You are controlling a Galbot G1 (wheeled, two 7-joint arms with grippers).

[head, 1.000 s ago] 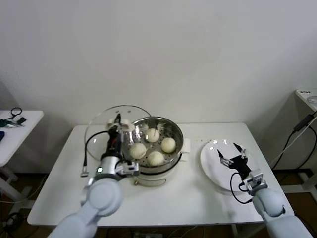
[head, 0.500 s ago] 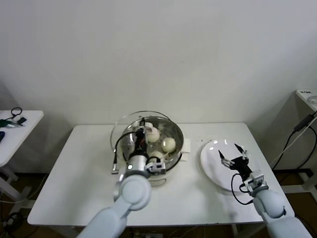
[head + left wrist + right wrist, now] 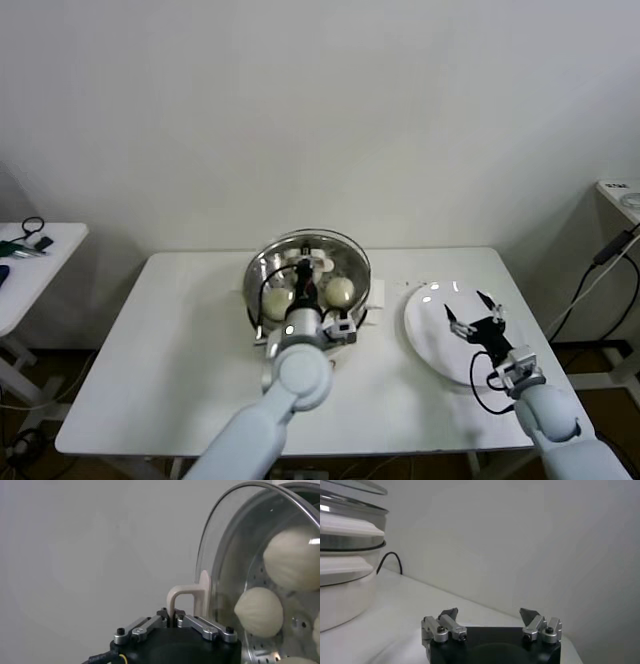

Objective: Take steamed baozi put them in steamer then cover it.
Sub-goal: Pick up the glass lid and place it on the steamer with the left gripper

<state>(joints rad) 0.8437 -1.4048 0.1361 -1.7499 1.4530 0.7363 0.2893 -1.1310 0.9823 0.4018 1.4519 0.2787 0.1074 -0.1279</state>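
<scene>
Now the cover (image 3: 309,262) sits over the steamer (image 3: 352,312), baozi (image 3: 340,292) visible beneath; left gripper (image 3: 306,276) pinches its cream handle (image 3: 187,596); right gripper (image 3: 480,322) hovers spread above the white plate (image 3: 432,340).

The left arm reaches forward in the middle of the head view, and the left gripper (image 3: 306,280) points away from the body with its fingers closed together. The right gripper (image 3: 478,318) rests low on the right side, with fingers spread apart.
</scene>
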